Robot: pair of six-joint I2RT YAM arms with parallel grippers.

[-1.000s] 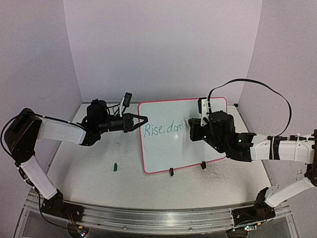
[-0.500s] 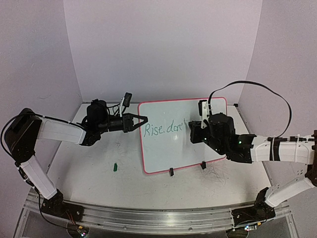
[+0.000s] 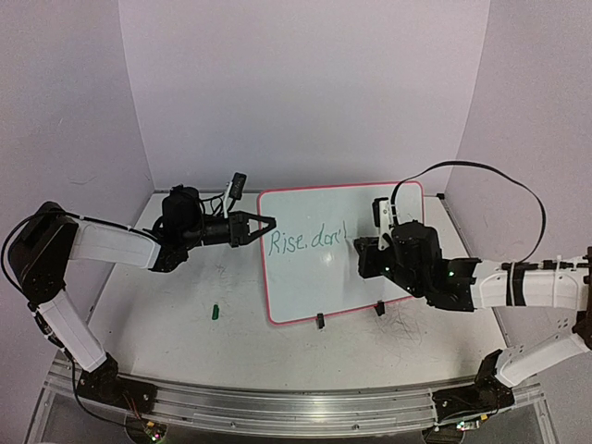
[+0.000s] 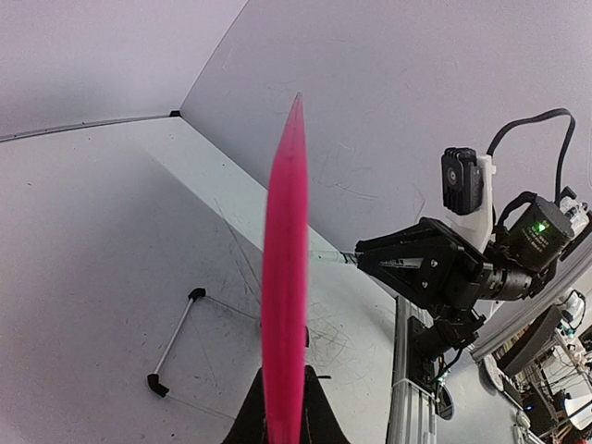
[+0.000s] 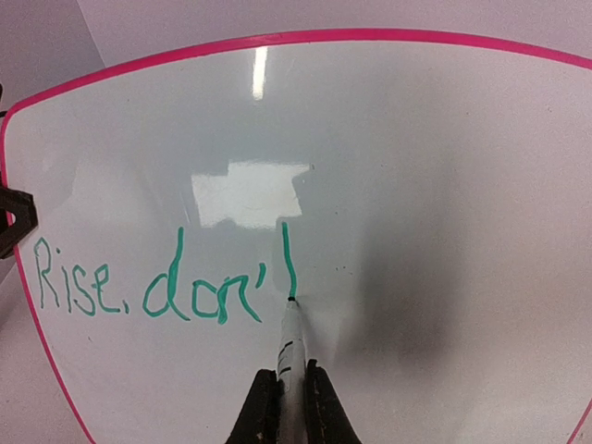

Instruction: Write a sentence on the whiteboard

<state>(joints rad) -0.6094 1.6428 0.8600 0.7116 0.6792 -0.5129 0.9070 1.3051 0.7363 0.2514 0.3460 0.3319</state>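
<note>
Whiteboard (image 3: 310, 277) standing mid-table (image 3: 157, 324), green "Rise, don'" on it | left gripper (image 3: 264, 225) pinching its left edge | right gripper (image 5: 291, 393) pinching marker (image 5: 289, 338), tip on board | small green piece (image 3: 214, 312), possibly a cap, on table

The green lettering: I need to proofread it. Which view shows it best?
Right wrist: the lettering is large and legible, facing the camera. Top external shows it small; left wrist sees the whiteboard only edge-on.
</note>
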